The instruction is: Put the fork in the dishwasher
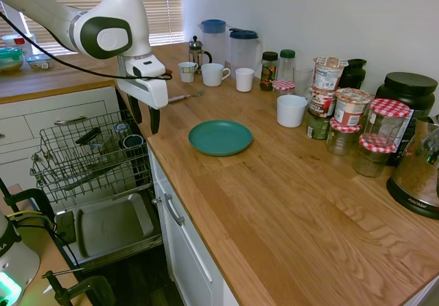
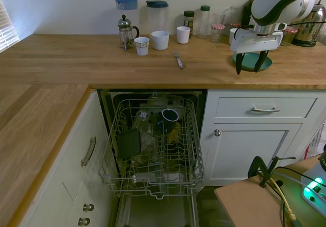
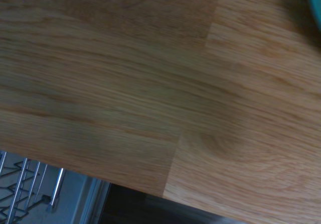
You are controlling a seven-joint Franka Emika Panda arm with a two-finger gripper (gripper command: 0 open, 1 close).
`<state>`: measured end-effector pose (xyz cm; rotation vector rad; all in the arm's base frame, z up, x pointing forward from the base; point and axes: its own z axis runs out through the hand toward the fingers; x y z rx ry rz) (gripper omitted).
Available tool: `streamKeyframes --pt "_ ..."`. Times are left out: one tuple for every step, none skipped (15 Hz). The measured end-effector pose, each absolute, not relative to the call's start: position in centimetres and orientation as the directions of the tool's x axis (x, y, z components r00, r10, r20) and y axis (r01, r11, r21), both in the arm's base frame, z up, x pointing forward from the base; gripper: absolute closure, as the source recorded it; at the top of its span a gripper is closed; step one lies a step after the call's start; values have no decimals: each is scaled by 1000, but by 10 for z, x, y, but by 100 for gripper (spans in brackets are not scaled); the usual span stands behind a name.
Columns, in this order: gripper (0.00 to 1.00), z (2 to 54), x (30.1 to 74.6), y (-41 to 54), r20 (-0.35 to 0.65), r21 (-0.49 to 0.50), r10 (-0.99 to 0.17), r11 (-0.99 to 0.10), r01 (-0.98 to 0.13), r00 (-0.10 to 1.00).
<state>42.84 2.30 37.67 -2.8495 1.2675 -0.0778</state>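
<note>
Dishwasher rack pulled out — fork on counter, pincer open.

Teal plate behind end effector

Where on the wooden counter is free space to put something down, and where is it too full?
Free: the wide counter in front of the teal plate, up to its near edge, and the stretch left of the French press. Crowded: the back wall, with mugs, pitchers and jars.
</note>
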Motion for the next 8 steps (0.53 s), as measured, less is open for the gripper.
streamKeyframes --pt "0 376 428 23 36 -39 -743 -670 -742 669" --pt "0 377 430 23 38 -42 -744 -668 -743 667" --pt "0 382 434 24 47 -55 -745 -667 -743 665" --pt "0 389 442 25 62 -76 -748 -664 -744 661" --pt "0 396 453 29 76 -95 -753 -659 -746 654" --pt "0 402 466 36 86 -114 -756 -654 -748 649" --pt "0 406 480 45 91 -128 -757 -654 -746 647" --pt "0 408 494 55 93 -140 -758 -652 -745 646"
